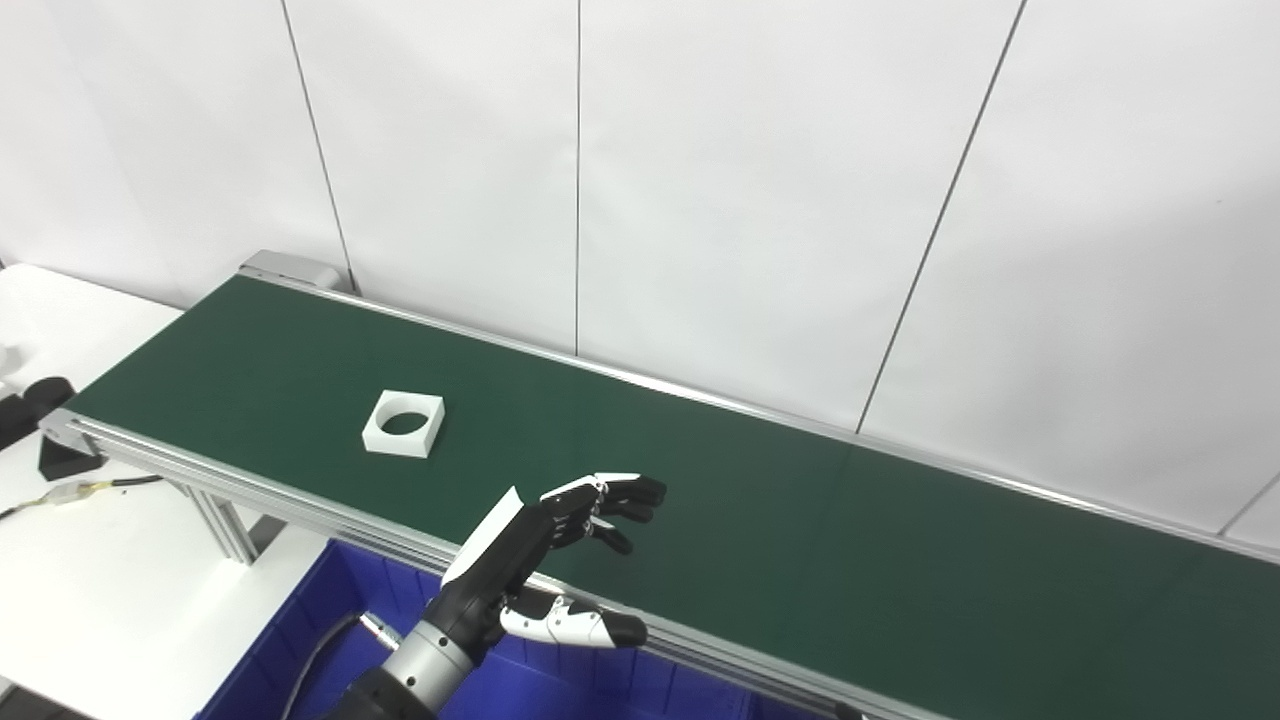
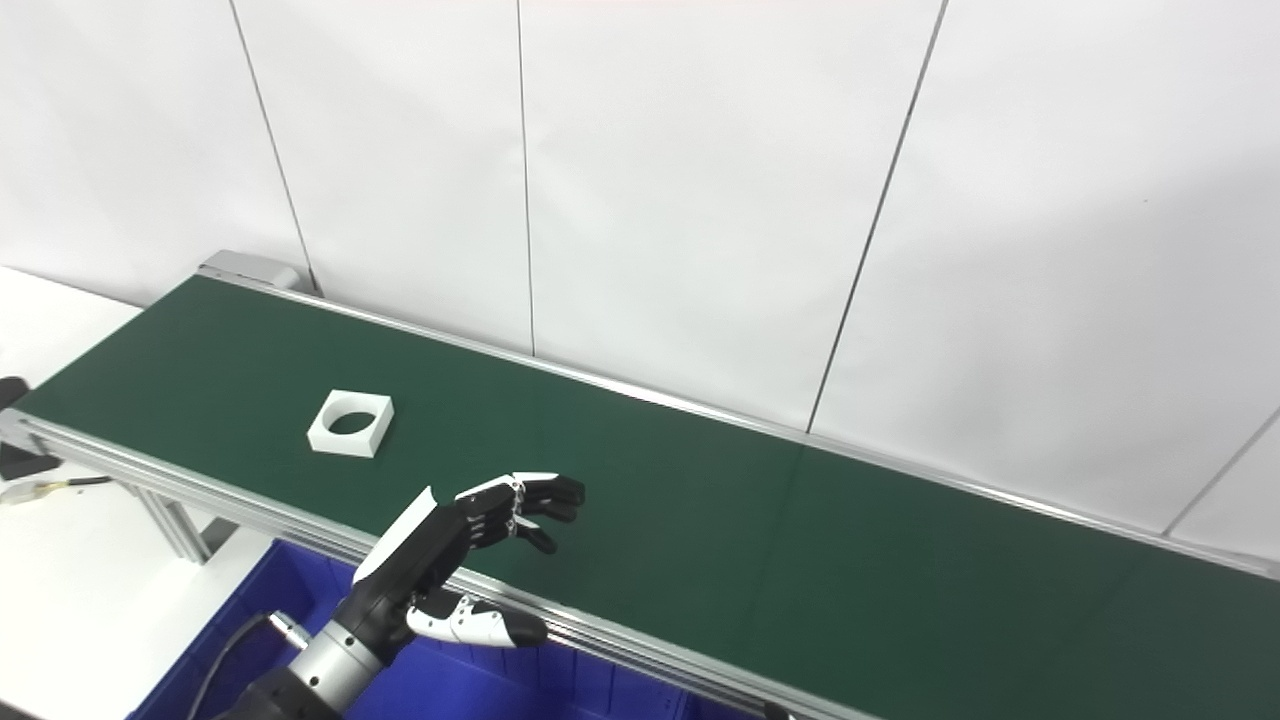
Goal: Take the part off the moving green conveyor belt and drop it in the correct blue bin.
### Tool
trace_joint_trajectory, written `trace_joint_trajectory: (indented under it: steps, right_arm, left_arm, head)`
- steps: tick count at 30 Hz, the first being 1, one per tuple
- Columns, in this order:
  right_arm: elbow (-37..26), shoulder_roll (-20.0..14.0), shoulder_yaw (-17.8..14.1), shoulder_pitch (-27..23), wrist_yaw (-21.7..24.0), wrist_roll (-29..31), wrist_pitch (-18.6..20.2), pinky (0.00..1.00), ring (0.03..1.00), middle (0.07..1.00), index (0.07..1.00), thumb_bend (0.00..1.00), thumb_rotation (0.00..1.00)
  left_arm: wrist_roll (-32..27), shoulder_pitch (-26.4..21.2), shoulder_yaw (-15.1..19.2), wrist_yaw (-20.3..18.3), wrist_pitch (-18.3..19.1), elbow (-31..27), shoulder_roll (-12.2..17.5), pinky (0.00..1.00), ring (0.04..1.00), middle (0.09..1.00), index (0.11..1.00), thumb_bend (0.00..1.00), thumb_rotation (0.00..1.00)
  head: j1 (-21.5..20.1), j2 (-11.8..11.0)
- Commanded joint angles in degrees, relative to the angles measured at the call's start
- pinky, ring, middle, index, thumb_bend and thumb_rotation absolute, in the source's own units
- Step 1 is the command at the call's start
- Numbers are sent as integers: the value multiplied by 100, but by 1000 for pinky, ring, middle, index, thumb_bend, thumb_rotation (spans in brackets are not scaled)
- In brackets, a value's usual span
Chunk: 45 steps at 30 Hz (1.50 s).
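**Left hand open over belt edge, part still on the belt**

We see a green conveyor belt (image 1: pixel 700 480) running diagonally from upper left to lower right, framed by silver aluminium rails (image 1: pixel 300 495), with a white panelled wall (image 1: pixel 760 180) behind. A blue bin (image 1: pixel 330 610) with ribbed walls sits below the near rail. Left of the belt we note a white worktop (image 1: pixel 90 570) carrying a cable (image 1: pixel 80 490) and some black pieces (image 1: pixel 35 405) at the picture edge; we cannot tell what they are.

Nothing lies on the belt between the hand and the part. The left hand (image 1: pixel 545 560) hangs above the near rail, fingers (image 1: pixel 620 495) spread and slightly curled, thumb apart below them, holding nothing. The part (image 1: pixel 403 423), a white square block with a round hole, lies flat on the belt to the left of the fingers and farther back, clearly apart from them. We don't see the right hand.
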Motion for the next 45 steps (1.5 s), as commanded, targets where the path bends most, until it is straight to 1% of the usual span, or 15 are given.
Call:
trace_joint_trajectory:
  steps: [1, 4, 6, 7, 9, 12, 15, 18, 19, 21, 24, 29, 35, 38, 45]
  right_arm:
    - [-76, 38, 16, -77, -57, 46, -339, 704, 789, 851, 907, 594, 408]
    - [-67, 48, 25, -88, -82, 20, -338, 698, 783, 846, 908, 592, 405]
    - [-49, 66, 26, -98, -90, 29, -340, 698, 783, 845, 908, 595, 404]
    - [-35, 73, 28, -105, -100, 27, -342, 696, 782, 846, 908, 596, 397]
    - [-14, 83, 40, -118, -120, 23, -345, 693, 780, 843, 906, 600, 395]
    - [2, 95, 53, -130, -135, 27, -346, 699, 782, 840, 907, 600, 404]
    - [10, 105, 60, -133, -153, 22, -345, 700, 784, 842, 907, 601, 404]
    - [36, 122, 58, -145, -164, 3, -345, 694, 782, 844, 907, 600, 403]
    - [41, 125, 61, -149, -171, -3, -346, 693, 781, 843, 907, 599, 402]
    - [57, 137, 64, -158, -166, 6, -345, 696, 783, 843, 907, 601, 401]
    - [62, 139, 80, -170, -167, 10, -346, 699, 786, 845, 906, 594, 392]
    - [92, 143, 92, -188, -192, 30, -346, 702, 785, 844, 904, 598, 385]
    - [163, 156, 114, -232, -222, 31, -347, 701, 785, 845, 904, 599, 386]
    - [198, 167, 130, -255, -244, 24, -347, 705, 788, 847, 906, 599, 392]
    - [251, 206, 117, -277, -254, 21, -346, 708, 786, 846, 908, 606, 396]
  left_arm:
    - [206, -151, 73, 132, -1, -40, 51, 636, 765, 816, 799, 878, 514]
    - [428, -271, 115, 144, 59, 54, 113, 666, 779, 829, 817, 811, 437]
    - [494, -371, 156, 127, 98, 118, 157, 677, 790, 835, 822, 796, 406]
    - [512, -440, 181, 121, 105, 163, 184, 691, 799, 842, 825, 753, 323]
    - [680, -586, 227, 148, 151, 246, 253, 691, 800, 843, 825, 730, 278]
    - [972, -769, 271, 166, 354, 301, 357, 702, 805, 835, 815, 762, 301]
    - [1188, -931, 265, 179, 361, 392, 451, 693, 791, 821, 805, 777, 306]
    - [1502, -1129, 182, 122, 385, 507, 615, 662, 765, 798, 793, 776, 291]
    - [1562, -1172, 161, 92, 430, 518, 647, 660, 762, 796, 792, 778, 259]
    - [1640, -1266, 119, -16, 633, 481, 702, 670, 771, 801, 795, 779, 225]
    - [1731, -1423, 57, -131, 771, 519, 807, 689, 795, 825, 808, 797, 258]
    - [1790, -1709, -9, -296, 994, 683, 966, 696, 815, 845, 823, 788, 255]
    - [1949, -2075, -61, -320, 1169, 1031, 1138, 748, 866, 874, 833, 794, 278]
    - [2036, -2218, -88, -307, 1218, 1164, 1191, 751, 869, 878, 832, 811, 248]
    - [2237, -2595, -262, -561, 1369, 1412, 1428, 796, 885, 887, 845, 831, 253]
  head:
    - [-5, 4]
    - [-1, 2]
    - [-14, -14]
    - [-16, -14]
    - [-29, -18]
    - [-39, -22]
    - [-49, -32]
    - [-64, -44]
    - [-64, -44]
    - [-61, -50]
    - [-68, -54]
    - [-60, -73]
    - [-79, -97]
    - [-93, -106]
    - [-109, -107]
